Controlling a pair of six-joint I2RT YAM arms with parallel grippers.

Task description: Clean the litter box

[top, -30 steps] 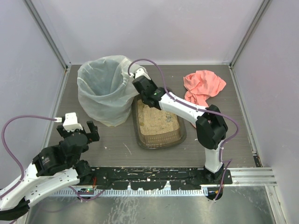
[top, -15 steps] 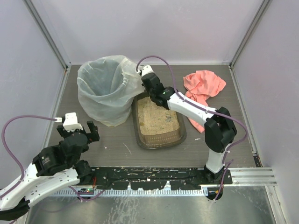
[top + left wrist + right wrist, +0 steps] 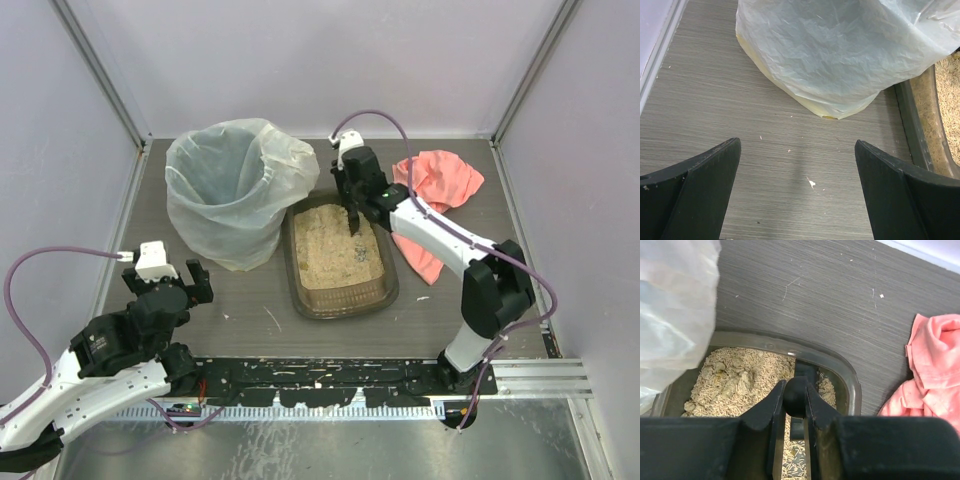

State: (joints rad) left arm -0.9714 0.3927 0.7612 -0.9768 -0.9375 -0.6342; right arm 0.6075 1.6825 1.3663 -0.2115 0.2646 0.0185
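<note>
Grey woodgrain table (image 3: 250,300) — tall bin lined with a translucent white plastic bag (image 3: 235,195) back left, shallow dark translucent litter box (image 3: 340,303) of tan litter just beside it, centre. Right gripper (image 3: 796,390) hangs over the box's far end, pinching a small black plastic scoop (image 3: 804,371) — left gripper (image 3: 796,145) spread wide near the bin.

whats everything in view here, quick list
litter box: one, dark grey-brown, middle of the table
litter: one fill, tan, inside the litter box
bin: one, lined with a translucent white bag, left of the litter box and touching it
cloth: one, pink, crumpled, far right of the table
scoop: one, black, over the far end of the litter box
table: one, grey wood-grain
left tool: one, black, open, over bare table near the bin
right tool: one, black, shut on the scoop
</note>
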